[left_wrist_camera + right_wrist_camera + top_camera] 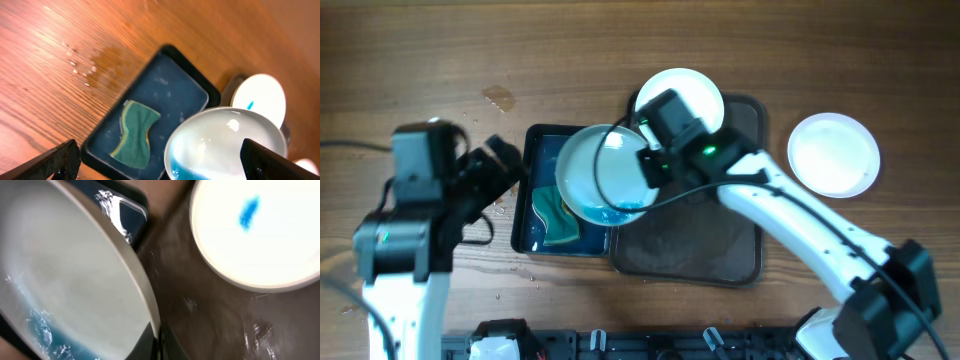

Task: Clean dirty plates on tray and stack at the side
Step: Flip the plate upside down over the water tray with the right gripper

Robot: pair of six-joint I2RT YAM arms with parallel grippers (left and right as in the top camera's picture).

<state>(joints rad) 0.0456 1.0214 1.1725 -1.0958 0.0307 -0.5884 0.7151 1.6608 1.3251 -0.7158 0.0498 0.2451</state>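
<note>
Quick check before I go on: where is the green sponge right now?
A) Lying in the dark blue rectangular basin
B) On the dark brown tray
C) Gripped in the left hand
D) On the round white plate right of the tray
A: the green sponge lies flat in the dark blue rectangular basin, while the right hand grips a tilted round white plate over that basin.

plates [834, 153] 3 | tray [690, 250] 1 | basin [542, 150] 1 | sponge [555, 215] 1
</note>
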